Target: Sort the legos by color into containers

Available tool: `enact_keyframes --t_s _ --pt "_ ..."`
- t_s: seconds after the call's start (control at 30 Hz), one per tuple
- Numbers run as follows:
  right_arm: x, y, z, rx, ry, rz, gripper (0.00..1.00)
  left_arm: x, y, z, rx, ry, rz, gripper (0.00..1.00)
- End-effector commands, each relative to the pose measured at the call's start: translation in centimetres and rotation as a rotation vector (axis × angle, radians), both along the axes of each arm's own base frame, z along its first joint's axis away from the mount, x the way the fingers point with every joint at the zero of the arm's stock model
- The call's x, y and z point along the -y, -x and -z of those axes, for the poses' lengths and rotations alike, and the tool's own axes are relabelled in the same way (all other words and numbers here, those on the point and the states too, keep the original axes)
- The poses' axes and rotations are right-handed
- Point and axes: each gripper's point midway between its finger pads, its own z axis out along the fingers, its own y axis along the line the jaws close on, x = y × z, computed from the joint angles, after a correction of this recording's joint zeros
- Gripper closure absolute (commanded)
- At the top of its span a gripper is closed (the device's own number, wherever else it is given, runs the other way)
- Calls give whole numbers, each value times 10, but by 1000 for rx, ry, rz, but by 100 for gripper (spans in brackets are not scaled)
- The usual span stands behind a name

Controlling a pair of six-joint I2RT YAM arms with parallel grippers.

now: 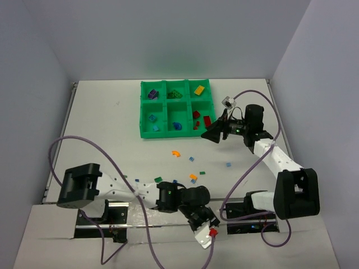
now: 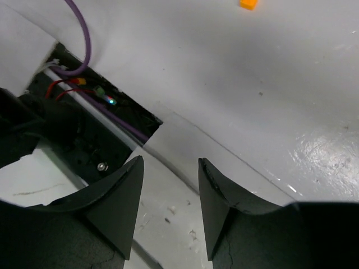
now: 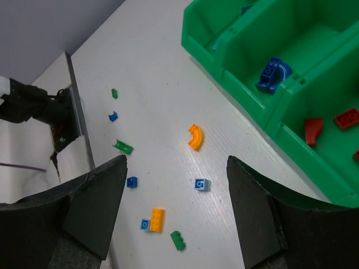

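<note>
The green tray (image 1: 168, 133) has six compartments holding purple, green, yellow, light blue, blue and red legos. My right gripper (image 1: 213, 134) is open and empty, just off the tray's front right corner. In the right wrist view (image 3: 176, 159) it hovers over loose legos: an orange curved piece (image 3: 195, 136), a light blue brick (image 3: 201, 184), an orange brick (image 3: 157, 219) and green pieces (image 3: 178, 240). My left gripper (image 1: 202, 217) is open and empty at the table's front edge; its wrist view (image 2: 170, 161) shows bare table between the fingers and one orange brick (image 2: 248, 4) far off.
Loose legos lie scattered in front of the tray (image 1: 176, 153), (image 1: 228, 164), (image 1: 193, 176), (image 1: 158, 179). Purple cables (image 1: 78, 143) loop over the table's left and right. A dark gap with wiring (image 2: 106, 101) runs along the front edge.
</note>
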Motion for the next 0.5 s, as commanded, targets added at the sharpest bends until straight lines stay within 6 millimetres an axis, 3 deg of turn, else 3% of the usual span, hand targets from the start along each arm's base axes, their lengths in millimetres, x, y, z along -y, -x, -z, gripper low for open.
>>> enact_keyframes --t_s 0.0,0.07,0.1,0.2,0.47 --pt "17 -13 -13 -41 -51 41 21 38 27 -17 -65 43 5 46" --pt "17 -12 -14 -37 -49 41 21 39 42 -15 -55 63 30 46" --pt "17 -12 -16 -24 -46 43 21 33 57 -1 -20 56 63 46" --pt "17 -12 -20 -18 -59 40 21 28 77 22 24 48 91 45" --pt "38 -14 -37 -39 -104 92 21 58 107 40 29 -47 183 43"
